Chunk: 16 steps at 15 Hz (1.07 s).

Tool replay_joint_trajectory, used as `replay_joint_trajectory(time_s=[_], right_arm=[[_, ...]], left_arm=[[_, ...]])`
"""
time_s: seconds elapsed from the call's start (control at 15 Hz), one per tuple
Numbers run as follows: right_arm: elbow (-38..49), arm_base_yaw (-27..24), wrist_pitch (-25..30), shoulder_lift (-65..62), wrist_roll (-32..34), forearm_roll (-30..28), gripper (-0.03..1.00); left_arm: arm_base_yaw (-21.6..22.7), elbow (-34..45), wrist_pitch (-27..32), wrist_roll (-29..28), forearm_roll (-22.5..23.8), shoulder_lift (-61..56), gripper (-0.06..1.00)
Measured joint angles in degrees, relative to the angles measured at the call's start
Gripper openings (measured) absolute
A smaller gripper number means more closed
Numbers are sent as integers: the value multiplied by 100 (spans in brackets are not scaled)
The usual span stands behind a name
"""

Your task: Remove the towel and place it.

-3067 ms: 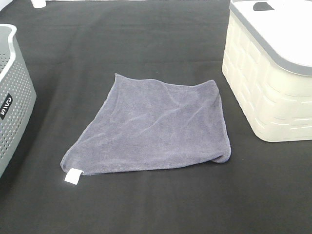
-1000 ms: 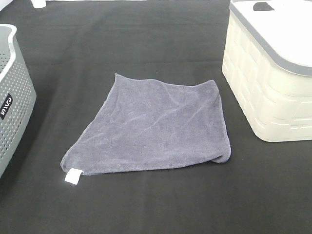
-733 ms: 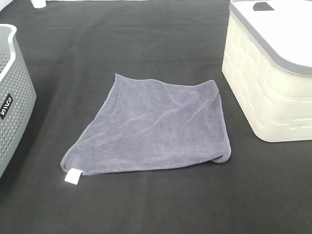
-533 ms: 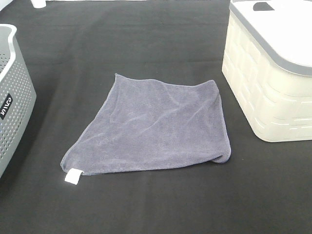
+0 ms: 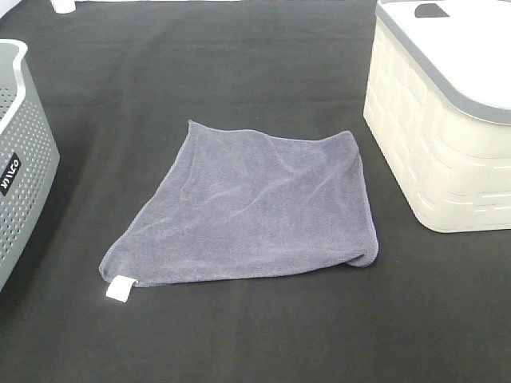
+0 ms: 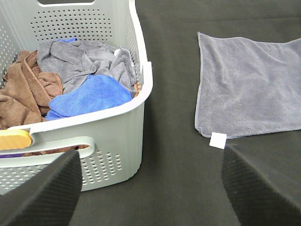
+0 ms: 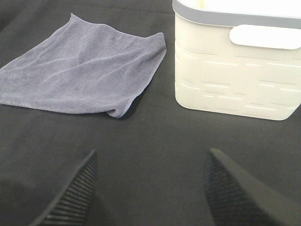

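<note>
1. The towel (image 5: 251,207) is seen lying flat on the black desk (image 5: 263,72), between the grey perforated basket (image 5: 20,159) and the cream bin (image 5: 439,128), touching neither.
2. A small white tag (image 5: 120,289) is shown at one corner of the towel.
3. The left tool (image 6: 150,188) is held wide apart with nothing between its fingers (image 6: 42,193); the towel lies ahead of it and to one side, and the tag is found just beyond one fingertip.
4. The grey basket, filled with brown, grey and blue cloths (image 6: 70,89), is seen in front of the left tool's other finger.
5. The right tool (image 7: 150,188) is also held wide and empty, above bare desk; the towel and the cream bin lie ahead of it, well apart from its fingers (image 7: 235,188).
</note>
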Motion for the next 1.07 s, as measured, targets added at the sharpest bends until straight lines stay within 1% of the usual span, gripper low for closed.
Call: replay_joint_trajectory(time_s=[1.07], right_arm=[[0,0,0,0,6,0,65]], left_arm=[[0,0,0,6,0,0,76]])
